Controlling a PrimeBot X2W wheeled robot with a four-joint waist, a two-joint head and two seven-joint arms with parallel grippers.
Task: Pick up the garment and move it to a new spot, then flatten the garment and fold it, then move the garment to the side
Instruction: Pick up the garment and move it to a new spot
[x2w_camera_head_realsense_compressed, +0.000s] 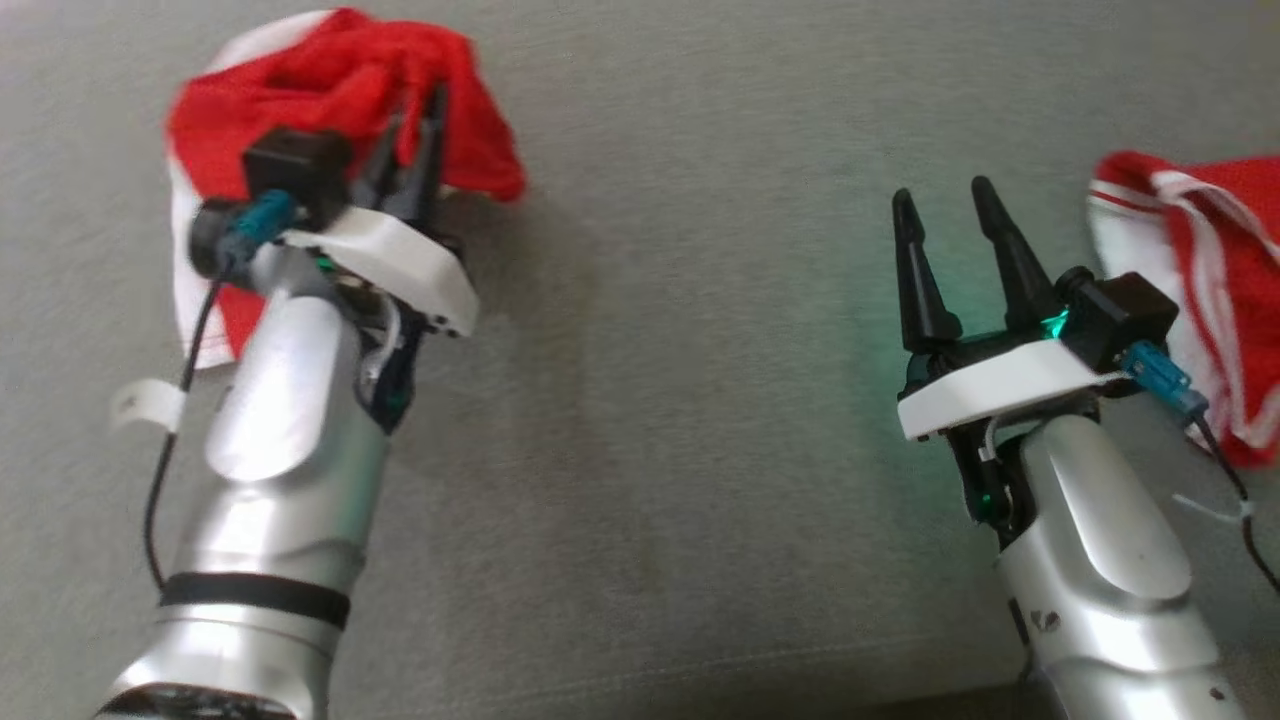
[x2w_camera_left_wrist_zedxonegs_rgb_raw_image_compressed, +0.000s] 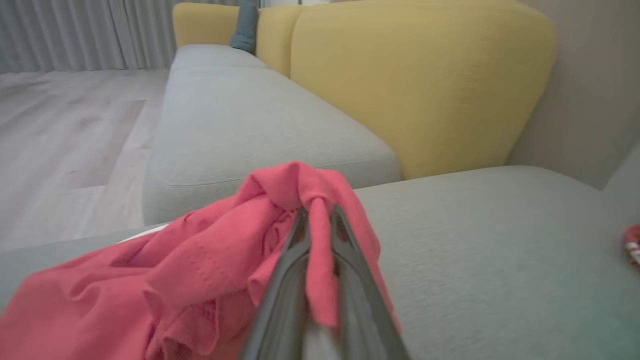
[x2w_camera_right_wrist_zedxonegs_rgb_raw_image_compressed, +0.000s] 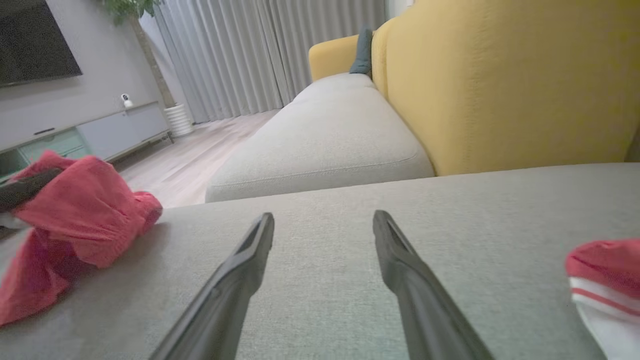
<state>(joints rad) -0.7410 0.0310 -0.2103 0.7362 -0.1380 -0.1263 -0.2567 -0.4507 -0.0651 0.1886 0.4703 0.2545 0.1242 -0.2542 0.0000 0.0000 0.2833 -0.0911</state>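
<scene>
A crumpled red and white garment (x2w_camera_head_realsense_compressed: 330, 80) lies at the far left of the grey cushion (x2w_camera_head_realsense_compressed: 700, 350). My left gripper (x2w_camera_head_realsense_compressed: 415, 115) is shut on a fold of the garment (x2w_camera_left_wrist_zedxonegs_rgb_raw_image_compressed: 305, 200), with red cloth pinched between its fingers and bunched up off the cushion. In the right wrist view the same garment (x2w_camera_right_wrist_zedxonegs_rgb_raw_image_compressed: 75, 220) sits at the left. My right gripper (x2w_camera_head_realsense_compressed: 940, 210) stands open above bare cushion at the right, nothing between its fingers (x2w_camera_right_wrist_zedxonegs_rgb_raw_image_compressed: 400, 260).
A second red and white piece of clothing (x2w_camera_head_realsense_compressed: 1210, 280) lies at the right edge of the cushion, close to my right gripper. Behind are another grey seat (x2w_camera_right_wrist_zedxonegs_rgb_raw_image_compressed: 330, 135), a yellow backrest (x2w_camera_right_wrist_zedxonegs_rgb_raw_image_compressed: 500, 85), wooden floor (x2w_camera_left_wrist_zedxonegs_rgb_raw_image_compressed: 65, 145), curtains and a TV cabinet (x2w_camera_right_wrist_zedxonegs_rgb_raw_image_compressed: 100, 130).
</scene>
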